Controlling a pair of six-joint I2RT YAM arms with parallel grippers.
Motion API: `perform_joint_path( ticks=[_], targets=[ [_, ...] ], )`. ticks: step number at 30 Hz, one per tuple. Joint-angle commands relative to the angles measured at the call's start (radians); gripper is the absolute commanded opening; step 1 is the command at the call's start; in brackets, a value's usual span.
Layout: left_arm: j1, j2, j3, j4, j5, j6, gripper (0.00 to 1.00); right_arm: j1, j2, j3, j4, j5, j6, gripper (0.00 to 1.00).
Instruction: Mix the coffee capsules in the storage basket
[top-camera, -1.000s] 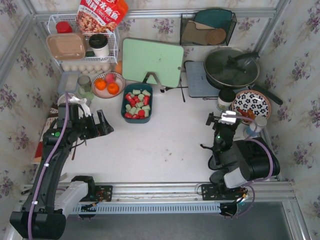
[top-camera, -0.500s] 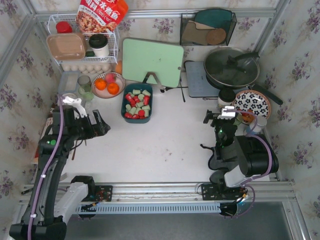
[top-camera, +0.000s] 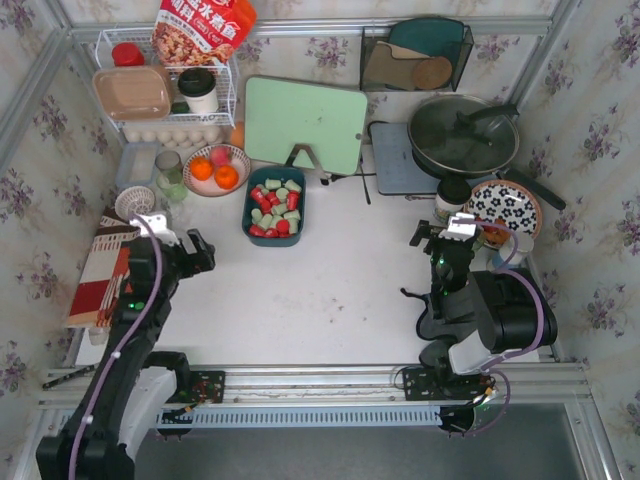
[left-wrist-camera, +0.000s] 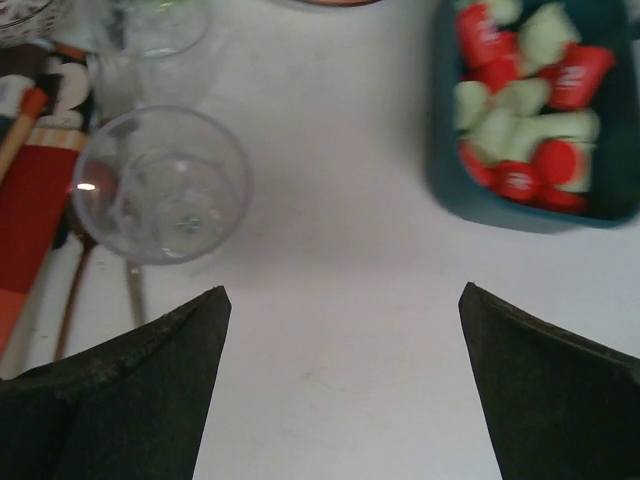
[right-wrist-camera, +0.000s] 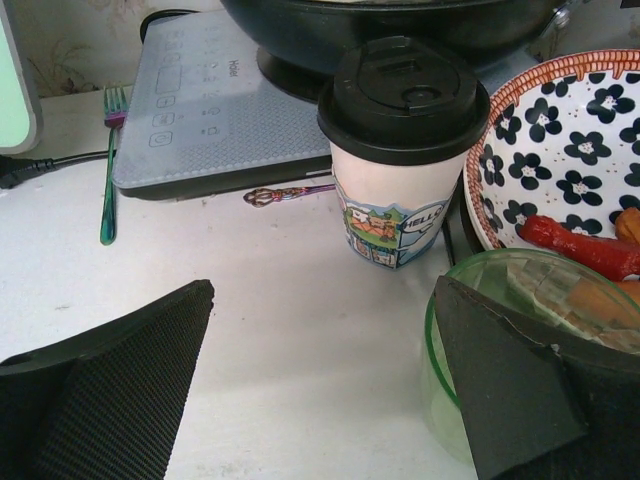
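Note:
The storage basket (top-camera: 249, 214), a dark teal tub, stands at the table's middle back with red and pale green coffee capsules (top-camera: 276, 206) jumbled in it. In the left wrist view the storage basket (left-wrist-camera: 520, 216) sits at the top right, with the coffee capsules (left-wrist-camera: 520, 110) blurred. My left gripper (top-camera: 188, 252) is open, left of the basket and nearer, with bare table between its fingers (left-wrist-camera: 150, 380). My right gripper (top-camera: 443, 236) hangs open at the right, far from the basket, nothing in it.
A clear glass (left-wrist-camera: 165, 185) stands just ahead of the left gripper. Ahead of the right gripper stand a black-lidded paper cup (right-wrist-camera: 400, 150) and a green glass (right-wrist-camera: 470, 340) against its right finger. A flowered plate (right-wrist-camera: 560, 130), a hob (right-wrist-camera: 215, 110), a fork (right-wrist-camera: 107, 165) and oranges (top-camera: 214, 172) lie around.
The left arm has drawn back and sunk toward the near left, its gripper staying open. The right gripper has barely shifted.

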Motion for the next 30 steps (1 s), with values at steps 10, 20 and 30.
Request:
perform_joint_path(
  ticks=[10,20,30],
  targets=[
    [-0.091,0.171,-0.318,0.604,-0.325,0.262,1.00,0.000,0.000,0.011,-0.013,-0.032,-0.011,1.00],
    [-0.126,0.284,-0.447,1.009,-0.087,0.492,1.00,-0.001,0.000,0.012,-0.014,-0.032,-0.012,1.00],
    [-0.029,0.711,-0.351,1.319,0.033,0.480,1.00,0.000,0.001,0.013,-0.012,-0.035,-0.013,1.00]
  ],
)
